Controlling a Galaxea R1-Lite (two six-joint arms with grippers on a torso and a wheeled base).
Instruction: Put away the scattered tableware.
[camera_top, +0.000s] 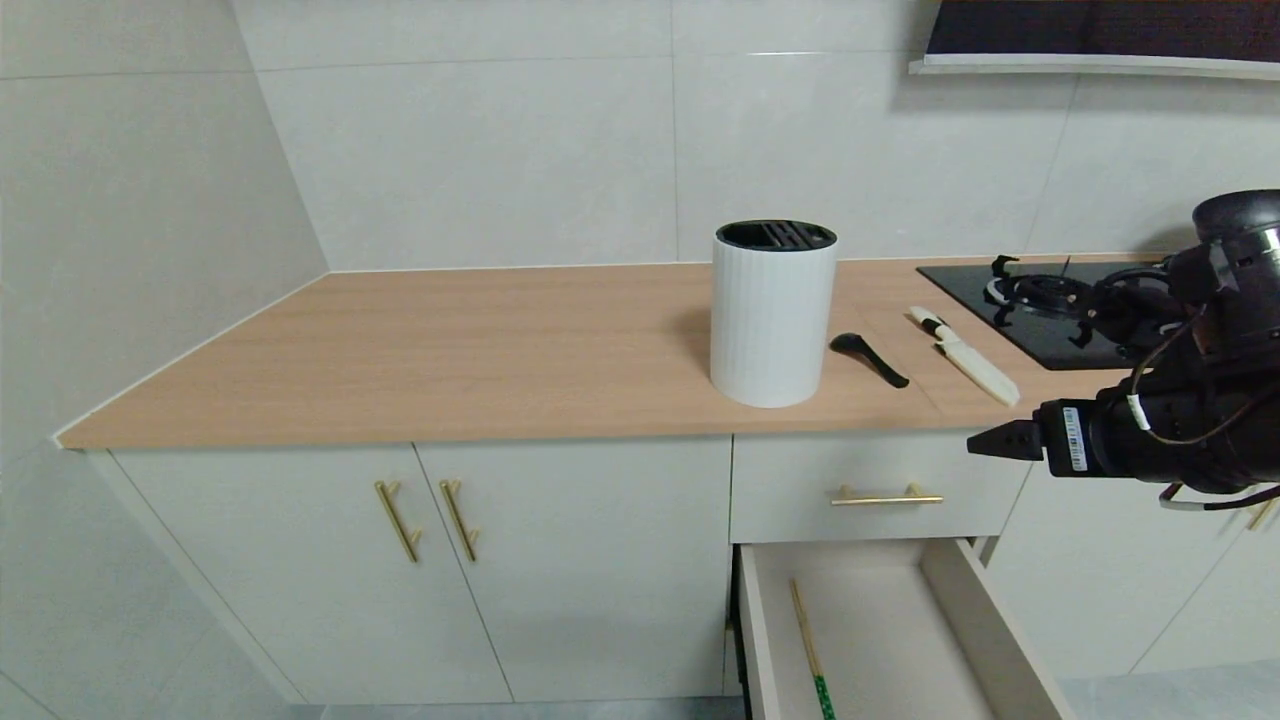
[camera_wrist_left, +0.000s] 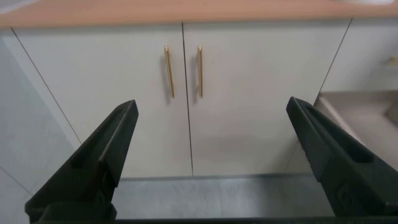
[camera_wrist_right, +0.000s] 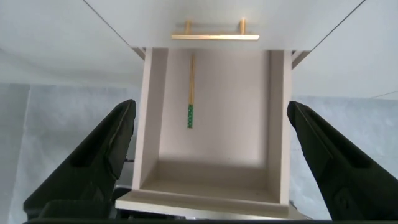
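Note:
On the wooden counter (camera_top: 480, 350) a black spoon (camera_top: 868, 357) lies just right of a white cylindrical holder (camera_top: 772, 312). Farther right is a knife (camera_top: 965, 355) with a pale blade. Below, an open drawer (camera_top: 960, 620) holds one wooden chopstick (camera_top: 806, 640) with a green end. My right gripper (camera_top: 985, 442) hangs in front of the counter's edge, above the drawer. In the right wrist view it (camera_wrist_right: 211, 107) stands open over the drawer (camera_wrist_right: 146, 124) and the chopstick (camera_wrist_right: 191, 90). My left gripper (camera_wrist_left: 211, 109) is open and empty, facing the cabinet doors (camera_wrist_left: 186, 93).
A black gas hob (camera_top: 1050, 300) sits at the counter's far right. A shut drawer with a gold handle (camera_top: 886, 497) is just above the open one. Two gold door handles (camera_top: 428, 520) are on the cabinet to the left. Tiled walls bound the counter behind and left.

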